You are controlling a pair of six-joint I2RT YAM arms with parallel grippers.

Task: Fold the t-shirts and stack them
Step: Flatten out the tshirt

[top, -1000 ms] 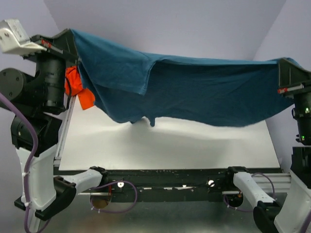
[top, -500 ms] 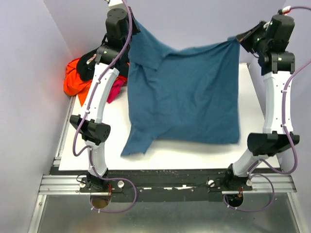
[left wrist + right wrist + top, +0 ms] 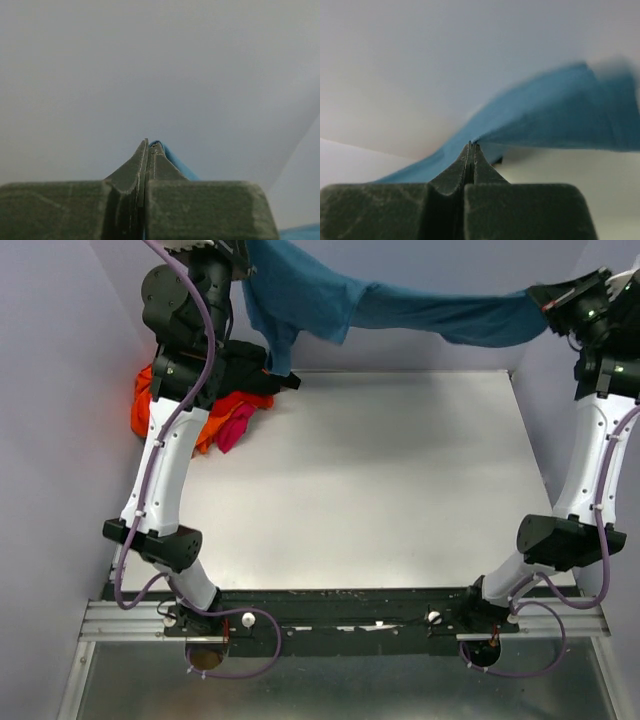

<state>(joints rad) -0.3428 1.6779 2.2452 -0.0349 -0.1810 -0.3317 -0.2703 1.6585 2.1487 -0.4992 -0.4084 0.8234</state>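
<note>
The teal-blue t-shirt [image 3: 420, 310] hangs stretched in the air along the table's far edge. My left gripper [image 3: 240, 252] is shut on its left end at the top left, and only a sliver of teal cloth [image 3: 176, 163] shows beside the left gripper [image 3: 150, 145] in the left wrist view. My right gripper [image 3: 547, 297] is shut on its right end, and teal cloth [image 3: 545, 120] fans out from the right gripper [image 3: 472, 145]. A sleeve dangles below the left end. Orange [image 3: 146, 405], black [image 3: 245, 368] and magenta-pink [image 3: 236, 424] t-shirts lie heaped at the back left.
The white table top [image 3: 380, 490] lies under both raised arms. Grey walls close in the back and both sides. The heap of shirts sits below and behind the left arm's upper link. A black rail with the arm bases runs along the near edge.
Both arms have swung the teal shirt away toward the back wall. It hung down over the table half a second ago and is now swung back toward the far edge.
</note>
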